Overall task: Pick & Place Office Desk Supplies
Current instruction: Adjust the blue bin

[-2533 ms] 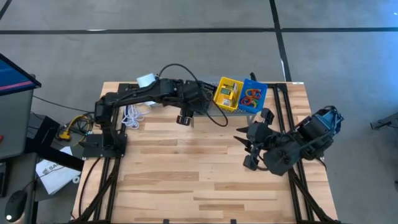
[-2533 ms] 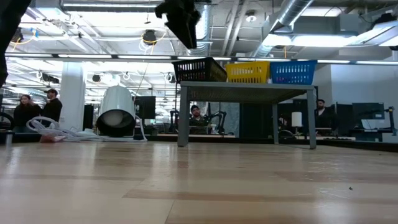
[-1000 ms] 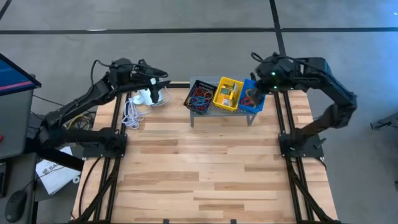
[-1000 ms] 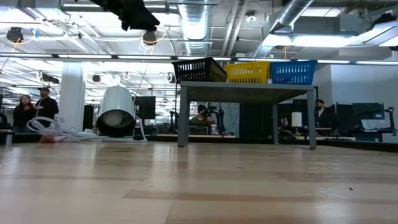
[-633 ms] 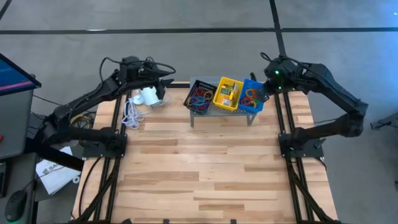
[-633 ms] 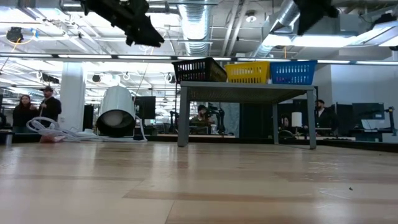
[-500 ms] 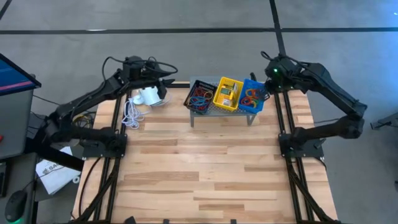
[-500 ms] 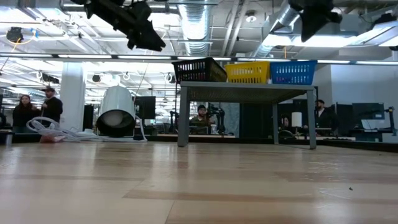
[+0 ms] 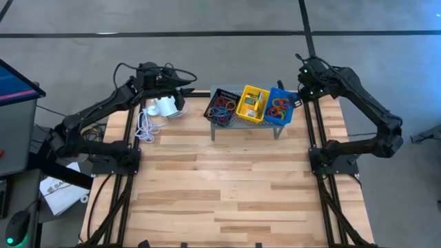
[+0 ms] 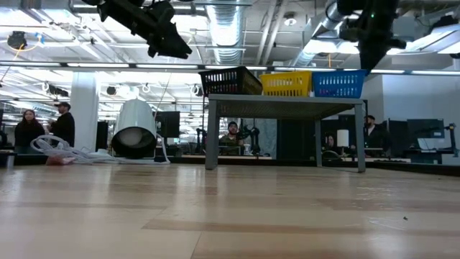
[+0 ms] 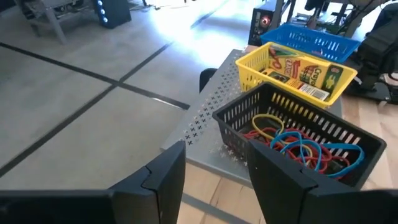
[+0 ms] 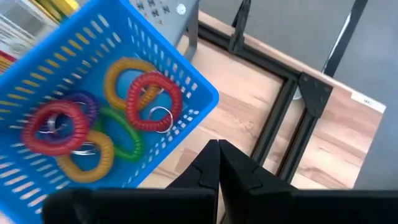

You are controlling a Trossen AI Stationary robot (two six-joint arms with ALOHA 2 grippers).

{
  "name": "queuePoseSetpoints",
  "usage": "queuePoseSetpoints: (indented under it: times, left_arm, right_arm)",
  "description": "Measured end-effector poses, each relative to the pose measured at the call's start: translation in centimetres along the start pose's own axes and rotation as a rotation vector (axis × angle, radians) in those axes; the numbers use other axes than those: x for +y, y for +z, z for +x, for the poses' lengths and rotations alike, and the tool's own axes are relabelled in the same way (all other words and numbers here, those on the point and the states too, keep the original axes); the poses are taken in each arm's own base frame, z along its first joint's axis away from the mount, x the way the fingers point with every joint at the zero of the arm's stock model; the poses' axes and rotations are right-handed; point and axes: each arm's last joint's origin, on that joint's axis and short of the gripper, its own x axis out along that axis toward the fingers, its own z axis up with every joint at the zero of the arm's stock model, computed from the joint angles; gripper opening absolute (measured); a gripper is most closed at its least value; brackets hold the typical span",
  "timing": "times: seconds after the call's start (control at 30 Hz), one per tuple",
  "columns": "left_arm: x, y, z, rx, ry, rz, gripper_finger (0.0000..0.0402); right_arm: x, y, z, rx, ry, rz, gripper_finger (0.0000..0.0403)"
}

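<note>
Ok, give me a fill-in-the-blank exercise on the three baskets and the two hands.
1. The crayon boxes lie in the ____ basket.
2. The blue basket holds coiled ____ in red, orange, green and purple.
3. The black basket stands nearest the ____ hand, which is open.
4. The right hand is ____ and holds nothing.

Missing words: yellow; loops; left; shut
</note>
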Motion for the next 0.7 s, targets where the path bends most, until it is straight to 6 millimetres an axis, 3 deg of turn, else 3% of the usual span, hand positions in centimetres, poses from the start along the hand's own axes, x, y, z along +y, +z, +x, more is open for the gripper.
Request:
queuePoseSetpoints:
  times: [0.3, 0.7]
  left_arm:
    - [-0.2, 0.2, -0.3, -0.015, -0.047, -0.008, 0.0163]
    - [-0.2, 0.2, -0.3, -0.015, -0.046, -0.011, 0.0163]
  right_arm:
    - [-0.9, -0.5, 2.3, 0.065, -0.027, 0.032, 0.0000]
    - [-0.7, 0.1, 3.3, 0.055, 0.037, 0.044, 0.0000]
